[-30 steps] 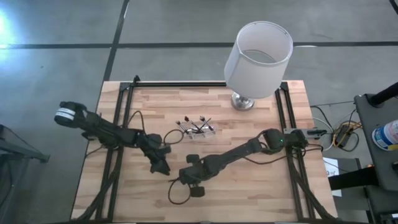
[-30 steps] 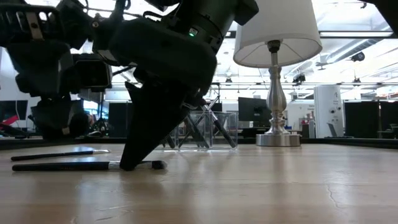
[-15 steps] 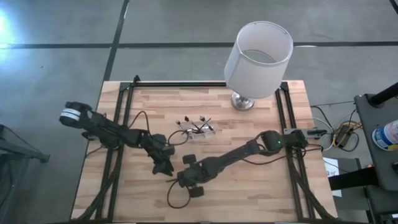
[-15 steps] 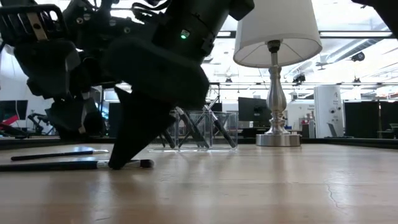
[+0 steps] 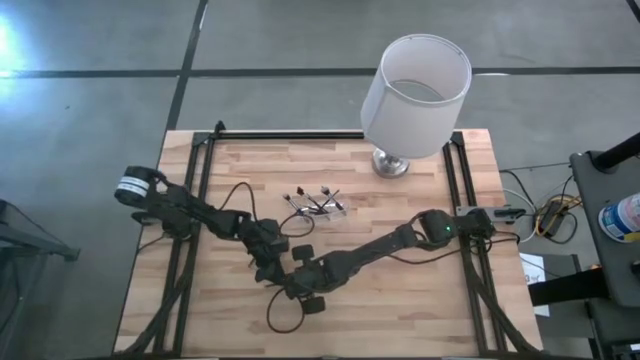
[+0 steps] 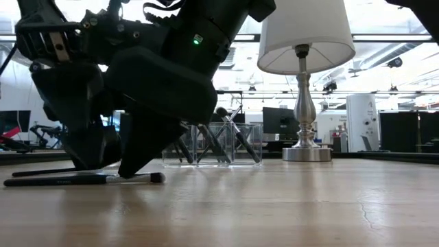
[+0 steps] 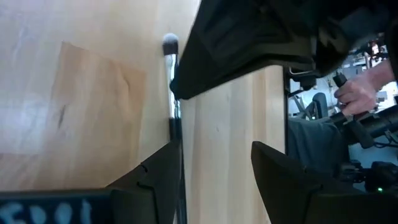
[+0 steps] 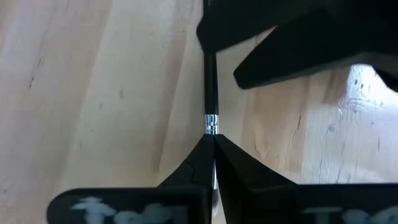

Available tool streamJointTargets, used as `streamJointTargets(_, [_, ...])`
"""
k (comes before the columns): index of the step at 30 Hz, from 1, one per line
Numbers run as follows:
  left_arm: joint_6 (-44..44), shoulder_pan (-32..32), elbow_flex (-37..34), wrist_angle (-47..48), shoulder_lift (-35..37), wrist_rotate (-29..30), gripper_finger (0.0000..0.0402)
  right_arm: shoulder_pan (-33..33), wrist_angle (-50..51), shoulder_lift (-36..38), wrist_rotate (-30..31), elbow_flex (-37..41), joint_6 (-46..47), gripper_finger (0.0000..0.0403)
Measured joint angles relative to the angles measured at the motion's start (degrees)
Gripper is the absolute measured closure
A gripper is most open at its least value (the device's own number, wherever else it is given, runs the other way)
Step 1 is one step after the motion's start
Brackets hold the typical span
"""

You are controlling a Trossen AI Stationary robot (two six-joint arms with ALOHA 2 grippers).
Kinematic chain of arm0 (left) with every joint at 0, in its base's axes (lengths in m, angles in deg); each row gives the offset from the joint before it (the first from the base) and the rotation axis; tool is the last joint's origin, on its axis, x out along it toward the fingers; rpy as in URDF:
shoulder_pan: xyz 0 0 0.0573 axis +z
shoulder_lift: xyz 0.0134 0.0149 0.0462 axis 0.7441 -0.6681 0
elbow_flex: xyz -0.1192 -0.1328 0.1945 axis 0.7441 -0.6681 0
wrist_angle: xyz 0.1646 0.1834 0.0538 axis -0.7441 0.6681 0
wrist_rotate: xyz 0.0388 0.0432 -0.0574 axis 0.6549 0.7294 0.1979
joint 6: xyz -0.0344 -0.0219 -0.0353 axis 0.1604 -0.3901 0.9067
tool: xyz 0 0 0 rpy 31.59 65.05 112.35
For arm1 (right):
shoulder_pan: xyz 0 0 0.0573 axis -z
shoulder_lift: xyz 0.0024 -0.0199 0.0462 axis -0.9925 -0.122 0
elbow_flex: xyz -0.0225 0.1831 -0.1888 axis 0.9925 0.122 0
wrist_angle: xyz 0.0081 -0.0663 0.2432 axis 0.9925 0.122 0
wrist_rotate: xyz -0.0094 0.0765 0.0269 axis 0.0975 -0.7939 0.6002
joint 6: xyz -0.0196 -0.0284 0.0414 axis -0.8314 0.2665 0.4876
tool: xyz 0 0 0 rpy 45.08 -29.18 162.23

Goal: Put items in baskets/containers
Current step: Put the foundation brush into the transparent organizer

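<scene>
Low view first: a long, dark-handled makeup brush (image 6: pixel 82 179) lies flat on the wooden tabletop (image 6: pixel 288 206), near its front edge, bristle tip pointing toward the middle. The right gripper (image 6: pixel 140 168) has its tips pressed down onto the brush — in its own wrist camera the two fingers (image 8: pixel 200 163) meet in a point right at the silver ferrule, so it is fully closed on that thin shaft. Pinching there makes sense to me: the handle is too slim to catch anywhere but squarely from above.

The left gripper (image 7: pixel 214 165) hangs just beside it with its fingers well apart and nothing between them, straddling the same brush further down the handle (perhaps steadying it, perhaps waiting its turn).

From the high view, the clear plastic tray (image 5: pixel 322 212) sits toward the middle of the tabletop, already holding a cluster of brushes leaning at angles. A second brush (image 6: pixel 41 171) lies behind the first. The lamp (image 5: pixel 414 90) stands at the far right corner — well apart from the tray, so the path across bare wood looks open, though the two arms crowd each other closely at the pickup.
</scene>
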Motion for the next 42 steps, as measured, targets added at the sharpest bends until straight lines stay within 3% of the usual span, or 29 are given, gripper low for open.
streamJointTargets(18, [-1.01, 0.29, 0.33, 0.05, -1.82, 0.41, 0.0213, 0.07, 0.06, 2.13, -0.29, -0.09, -0.91, 0.0395])
streamJointTargets(21, [-1.24, 0.29, 0.44, 0.26, -1.86, 0.5, 0.0213, 0.55, 1.25, 2.2, -4.76, 0.1, -1.14, 0.0394])
streamJointTargets(26, [-1.37, 0.26, 0.48, 0.56, -1.84, 0.83, 0.0213, 0.67, 0.41, 2.11, -5.96, 0.76, -1.44, 0.039])
streamJointTargets(31, [-3.1, 0.02, 0.27, 9.91, 1.89, -0.52, 0.0213, 1.86, -0.43, 2.11, -6.71, -0.25, -0.9, 0.0345])
streamJointTargets(37, [-7.02, -0.2, -0.14, 20.04, 9.47, 5.65, 0.0213, 4.33, 1.52, 2.11, -14.61, -1.08, -0.69, 0.027])
streamJointTargets(42, [-7.29, -0.41, -0.37, 21.47, 12.18, 8.86, 0.0213, 5.32, 3.29, 2.07, -14.6, -1.07, -2.48, 0.0246])
